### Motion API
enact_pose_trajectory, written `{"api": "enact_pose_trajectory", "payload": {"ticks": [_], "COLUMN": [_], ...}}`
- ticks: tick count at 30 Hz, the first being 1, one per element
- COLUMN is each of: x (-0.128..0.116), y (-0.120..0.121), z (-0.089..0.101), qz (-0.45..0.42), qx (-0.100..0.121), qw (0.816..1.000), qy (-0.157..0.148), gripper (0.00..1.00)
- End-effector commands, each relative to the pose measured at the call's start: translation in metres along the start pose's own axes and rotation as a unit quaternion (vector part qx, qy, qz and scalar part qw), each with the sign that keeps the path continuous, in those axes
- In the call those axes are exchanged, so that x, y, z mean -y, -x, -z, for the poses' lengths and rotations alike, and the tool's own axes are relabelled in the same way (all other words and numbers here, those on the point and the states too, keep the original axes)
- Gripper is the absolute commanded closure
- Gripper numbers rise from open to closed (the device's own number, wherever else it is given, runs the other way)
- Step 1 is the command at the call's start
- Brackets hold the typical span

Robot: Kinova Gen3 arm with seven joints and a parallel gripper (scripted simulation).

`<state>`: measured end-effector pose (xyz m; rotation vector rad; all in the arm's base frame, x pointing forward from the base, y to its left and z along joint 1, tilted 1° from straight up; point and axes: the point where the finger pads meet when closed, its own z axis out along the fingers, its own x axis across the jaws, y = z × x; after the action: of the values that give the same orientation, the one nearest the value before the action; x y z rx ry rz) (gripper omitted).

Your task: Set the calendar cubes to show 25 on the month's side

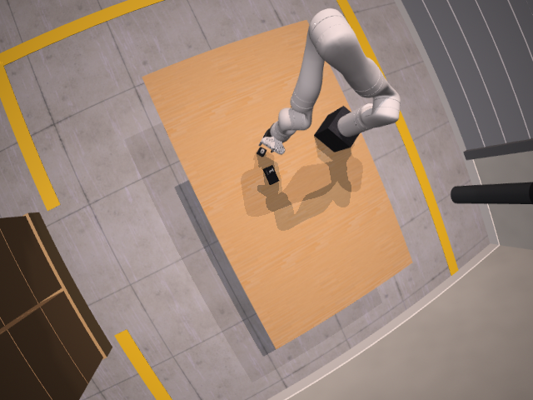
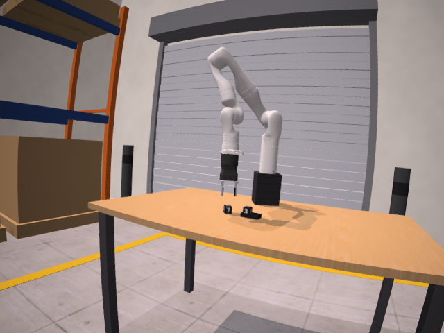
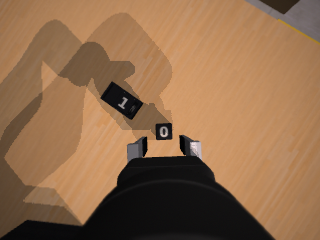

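A low black tray lies flat on the wooden table, with one black cube point(image 2: 246, 210) standing in one end of it. That cube shows a 1 on top in the wrist view and a 3 on its side in the exterior view. A second black cube point(image 3: 163, 131) stands loose on the table beside the tray, apart from it. It shows a 0 on top and a 7 on its side point(image 2: 227, 209). My gripper point(image 3: 163, 142) is open and empty. It points straight down and hangs a little above the loose cube point(image 1: 261, 151), as the exterior view also shows point(image 2: 228, 192).
The arm's black base block point(image 2: 266, 187) stands on the table behind the tray. Shelving with a big cardboard box point(image 2: 46, 175) stands off the table to the left, and black posts point(image 2: 399, 191) stand on the floor beyond it.
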<state>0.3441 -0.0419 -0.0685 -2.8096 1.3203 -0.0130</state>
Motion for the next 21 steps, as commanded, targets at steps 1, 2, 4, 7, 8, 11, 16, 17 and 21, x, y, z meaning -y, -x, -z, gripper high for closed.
{"api": "enact_pose_trajectory", "payload": {"ticks": [1, 2, 4, 7, 8, 11, 16, 17, 21], "x": [0.0042, 0.0049, 0.0063, 0.0083, 0.0083, 0.0096, 0.0121, 0.0125, 0.0138], "y": [-0.0011, -0.0012, -0.0013, -0.0015, -0.0015, -0.0016, -0.0018, -0.0018, -0.0019], "z": [0.0018, 0.0021, 0.0028, 0.0037, 0.0037, 0.0043, 0.0055, 0.0056, 0.0062], "qz": [0.002, 0.001, 0.001, 0.000, 0.000, 0.000, -0.001, -0.001, -0.001], "qx": [-0.002, -0.002, -0.003, -0.004, -0.004, -0.004, -0.005, -0.005, -0.005], "qw": [1.000, 1.000, 1.000, 1.000, 1.000, 1.000, 1.000, 1.000, 1.000], "qy": [0.000, 0.001, 0.002, 0.003, 0.003, 0.004, 0.005, 0.005, 0.006], "gripper": [0.00, 0.00, 0.00, 0.00, 0.00, 0.00, 0.00, 0.00, 0.00]}}
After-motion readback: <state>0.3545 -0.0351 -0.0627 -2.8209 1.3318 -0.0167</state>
